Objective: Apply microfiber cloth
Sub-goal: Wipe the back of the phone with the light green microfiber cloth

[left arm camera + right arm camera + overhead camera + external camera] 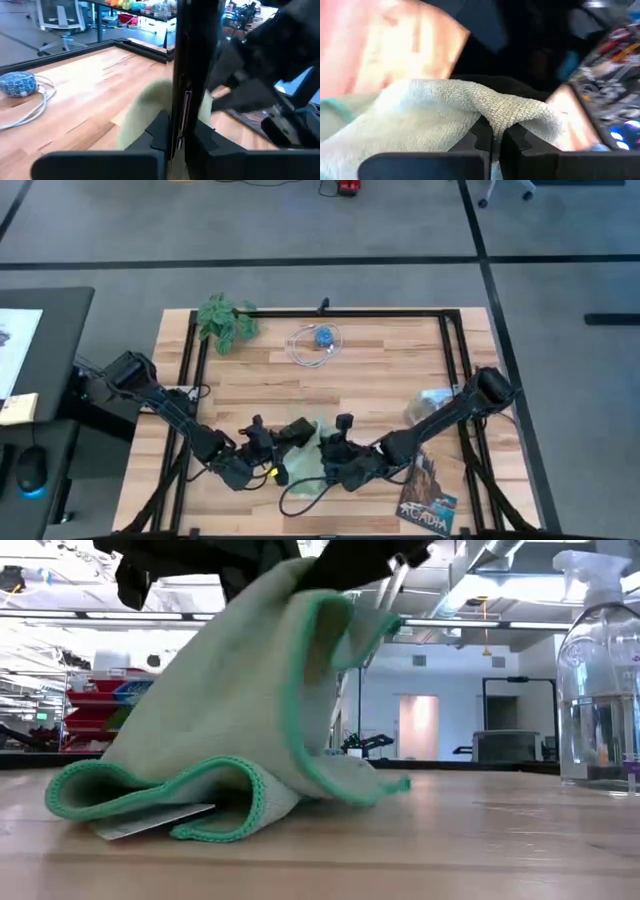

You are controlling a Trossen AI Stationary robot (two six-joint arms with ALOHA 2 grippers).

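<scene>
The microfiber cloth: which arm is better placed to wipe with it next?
Probably right: the right gripper is shut on a fold of the microfiber cloth, while the left gripper clamps a thin dark slab.

arms: two, dark, jointed | left end effector [262, 448]: black, yellow detail | right end effector [333, 452]: black, blocky fingers

My matt black plastic fingers [496, 142] pinch the microfiber cloth [435, 117], a soft, nubbly weave; the surface [500, 840] below is smooth pale wood, lightly glossy.
</scene>
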